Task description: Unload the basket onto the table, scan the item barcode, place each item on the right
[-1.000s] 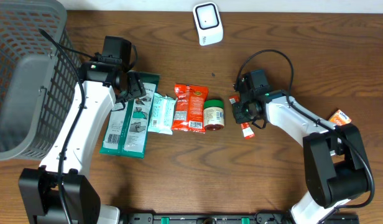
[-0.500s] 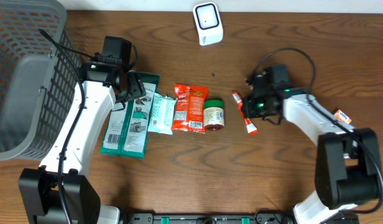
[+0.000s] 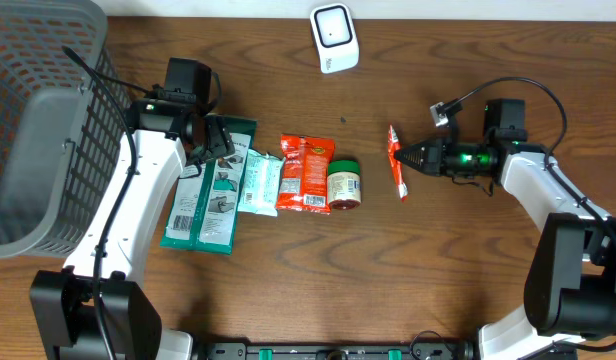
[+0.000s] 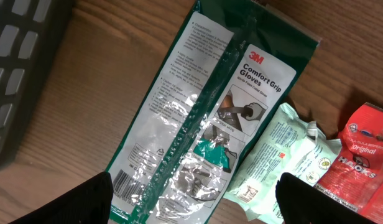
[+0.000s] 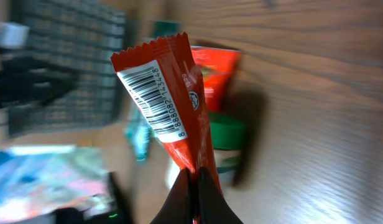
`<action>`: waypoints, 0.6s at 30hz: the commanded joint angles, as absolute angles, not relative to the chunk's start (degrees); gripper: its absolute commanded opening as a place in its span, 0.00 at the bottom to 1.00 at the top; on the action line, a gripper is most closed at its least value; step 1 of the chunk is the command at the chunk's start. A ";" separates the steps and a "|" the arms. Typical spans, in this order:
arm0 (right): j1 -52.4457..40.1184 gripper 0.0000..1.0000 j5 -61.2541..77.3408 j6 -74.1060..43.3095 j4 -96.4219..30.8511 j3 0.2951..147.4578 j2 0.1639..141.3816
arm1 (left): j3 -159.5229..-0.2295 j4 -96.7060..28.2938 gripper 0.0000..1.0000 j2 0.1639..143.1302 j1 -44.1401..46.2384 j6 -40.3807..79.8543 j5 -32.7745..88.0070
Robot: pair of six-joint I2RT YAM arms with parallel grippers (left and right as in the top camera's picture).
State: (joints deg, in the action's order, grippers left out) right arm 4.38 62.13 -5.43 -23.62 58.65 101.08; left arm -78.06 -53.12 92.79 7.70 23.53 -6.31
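Sachet [image 3: 394, 152] pinched in our right gripper [image 3: 408, 160], long axis twelve-to-six; scanner [image 3: 334, 38] lies at eleven o'clock from it.

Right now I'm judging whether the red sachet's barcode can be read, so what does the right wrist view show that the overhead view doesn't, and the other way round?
Only the right wrist view shows the barcode, black bars on a white panel near the upper end of the red sachet. Only the overhead shows the white scanner, lying well apart from the sachet. Both show the sachet itself, the green-lidded jar and the red snack bag next to it.
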 commanded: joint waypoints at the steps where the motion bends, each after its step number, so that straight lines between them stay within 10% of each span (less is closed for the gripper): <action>1: 5.69 0.01 75.72 -5.06 -23.31 58.37 100.03 | -77.89 -53.25 0.84 92.90 7.68 23.16 -6.63; 18: 6.96 0.01 88.82 -5.37 -20.88 58.39 100.03 | -77.89 -53.10 0.84 92.88 7.68 23.16 -5.04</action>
State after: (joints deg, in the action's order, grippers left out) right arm 6.02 82.32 -5.43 -21.61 58.65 101.08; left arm -78.06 -53.04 92.79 7.70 23.53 -6.31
